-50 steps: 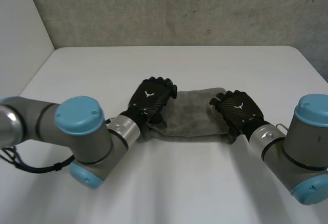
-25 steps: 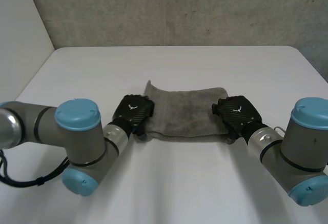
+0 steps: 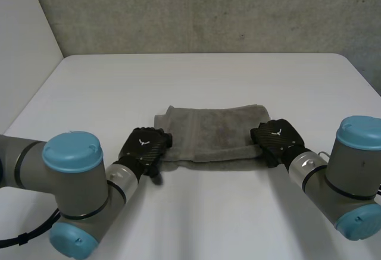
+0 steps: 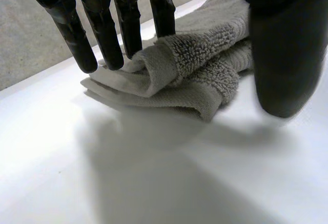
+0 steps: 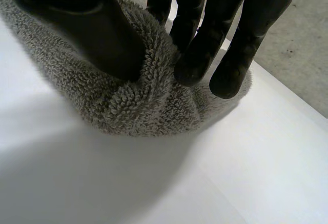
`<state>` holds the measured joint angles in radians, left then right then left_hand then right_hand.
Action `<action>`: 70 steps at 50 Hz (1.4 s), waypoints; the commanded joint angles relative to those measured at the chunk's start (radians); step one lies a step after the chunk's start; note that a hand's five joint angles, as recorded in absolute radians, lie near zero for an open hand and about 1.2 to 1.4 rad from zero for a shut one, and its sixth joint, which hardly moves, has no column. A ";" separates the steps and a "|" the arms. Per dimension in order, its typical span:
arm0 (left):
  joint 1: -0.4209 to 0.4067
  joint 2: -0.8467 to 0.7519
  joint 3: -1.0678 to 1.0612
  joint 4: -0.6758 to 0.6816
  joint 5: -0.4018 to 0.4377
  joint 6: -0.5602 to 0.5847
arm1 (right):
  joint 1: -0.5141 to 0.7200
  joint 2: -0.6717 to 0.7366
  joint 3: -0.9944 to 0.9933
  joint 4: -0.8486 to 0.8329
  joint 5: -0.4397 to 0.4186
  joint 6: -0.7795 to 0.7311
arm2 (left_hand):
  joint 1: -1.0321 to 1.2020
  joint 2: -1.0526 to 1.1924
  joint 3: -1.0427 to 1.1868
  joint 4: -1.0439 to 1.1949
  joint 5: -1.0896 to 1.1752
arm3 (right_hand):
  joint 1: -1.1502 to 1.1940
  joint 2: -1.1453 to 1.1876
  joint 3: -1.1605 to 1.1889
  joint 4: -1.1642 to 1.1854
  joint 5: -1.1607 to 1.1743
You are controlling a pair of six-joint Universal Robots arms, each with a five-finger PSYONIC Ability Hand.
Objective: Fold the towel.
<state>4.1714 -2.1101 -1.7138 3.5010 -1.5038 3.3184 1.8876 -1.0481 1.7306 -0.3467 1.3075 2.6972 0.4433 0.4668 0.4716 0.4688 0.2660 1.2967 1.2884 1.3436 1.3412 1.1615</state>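
Across the white rectangular table [image 3: 238, 75] reach two grey-jointed arms with light-blue caps, the left arm [image 3: 71, 177] and the right arm [image 3: 351, 171]; between them, toward the table's near middle, lies the grey terry towel [image 3: 214, 132], folded into a flat band with a loose flap at its far left corner; the black left hand [image 3: 143, 146] is at its near left corner, straight fingers [image 4: 105, 29] and thumb pinching a raised fold of cloth; the black right hand [image 3: 275, 136] is at its right end, thumb and curled fingers [image 5: 197, 39] clamping a bunched ridge
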 commanded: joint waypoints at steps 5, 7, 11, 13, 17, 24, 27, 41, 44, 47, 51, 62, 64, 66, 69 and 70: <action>-0.008 0.090 -0.098 0.000 0.005 -0.005 | -0.058 -0.084 0.058 0.064 -0.014 -0.022 | -0.024 -0.048 -0.053 -0.050 -0.021 | 0.100 0.108 0.053 0.055 0.060; -0.011 0.102 -0.109 0.000 0.005 -0.005 | -0.103 -0.104 0.096 0.096 -0.046 -0.069 | -0.024 -0.048 -0.053 -0.050 -0.021 | 0.100 0.108 0.053 0.055 0.060; -0.011 0.145 -0.136 0.000 0.005 -0.005 | -0.154 -0.121 0.127 0.130 -0.079 -0.158 | -0.024 -0.048 -0.053 -0.050 -0.021 | 0.100 0.108 0.053 0.055 0.060; -0.011 0.163 -0.139 0.000 0.005 -0.007 | -0.211 -0.133 0.147 0.169 -0.091 -0.264 | -0.024 -0.048 -0.053 -0.050 -0.021 | 0.100 0.108 0.053 0.055 0.060; -0.002 0.212 -0.135 -0.002 0.005 -0.010 | -0.257 -0.147 0.145 0.199 -0.086 -0.359 | -0.024 -0.048 -0.053 -0.050 -0.021 | 0.100 0.108 0.053 0.055 0.060; 0.016 0.271 -0.099 0.000 0.005 -0.010 | -0.242 -0.193 0.079 0.244 -0.082 -0.433 | -0.147 -0.170 -0.175 -0.172 -0.144 | 0.100 0.108 0.053 0.055 0.060; 0.027 0.289 -0.064 -0.002 0.002 -0.014 | -0.159 -0.205 0.021 0.264 -0.085 -0.418 | -0.203 -0.227 -0.232 -0.229 -0.200 | 0.100 0.108 0.053 0.055 0.060; 0.021 0.297 0.072 0.004 -0.009 -0.054 | 0.373 -0.067 -0.200 0.268 -0.074 -0.382 | -0.215 -0.239 -0.243 -0.241 -0.212 | 0.100 0.108 0.053 0.055 0.060; 0.021 0.297 0.097 0.004 -0.009 -0.134 | 0.433 -0.021 -0.200 0.268 -0.073 -0.385 | -0.215 -0.239 -0.243 -0.241 -0.212 | 0.100 0.108 0.053 0.055 0.060; 0.021 0.291 0.109 0.004 -0.009 -0.198 | 0.449 -0.004 -0.189 0.270 -0.070 -0.382 | -0.215 -0.239 -0.243 -0.241 -0.212 | -0.037 -0.029 -0.084 -0.082 -0.077; 0.018 0.277 0.129 0.006 -0.009 -0.253 | 0.444 -0.021 -0.166 0.278 -0.042 -0.338 | -0.215 -0.239 -0.243 -0.241 -0.212 | -1.059 -1.051 -1.106 -1.104 -1.099; 0.007 0.173 0.141 0.006 -0.007 -0.269 | 0.319 -0.147 -0.088 0.287 -0.014 -0.160 | -0.215 -0.239 -0.243 -0.241 -0.212 | -1.122 -1.114 -1.169 -1.167 -1.162; 0.003 0.159 0.141 0.006 -0.007 -0.272 | 0.280 -0.171 -0.073 0.294 -0.019 -0.148 | -0.215 -0.239 -0.243 -0.241 -0.212 | -1.122 -1.114 -1.169 -1.167 -1.162; -0.004 0.148 0.141 0.006 -0.007 -0.280 | 0.246 -0.190 -0.062 0.302 -0.024 -0.140 | -0.215 -0.239 -0.243 -0.241 -0.212 | -1.122 -1.114 -1.169 -1.167 -1.162; -0.008 0.125 0.145 0.006 -0.007 -0.312 | 0.176 -0.196 -0.056 0.319 -0.034 -0.132 | -0.215 -0.239 -0.243 -0.241 -0.212 | -1.122 -1.114 -1.169 -1.167 -1.162; -0.014 0.113 0.143 0.003 -0.006 -0.333 | 0.139 -0.187 -0.060 0.328 -0.036 -0.119 | -0.215 -0.239 -0.243 -0.241 -0.212 | -1.122 -1.114 -1.169 -1.167 -1.162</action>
<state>4.1725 -1.9519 -1.5712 3.5066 -1.5109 3.0383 2.1670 -1.2186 1.6552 -0.0500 1.2899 2.5492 0.2919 0.2909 0.2976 0.2963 0.0694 0.2312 0.2472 0.2456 0.2568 0.0595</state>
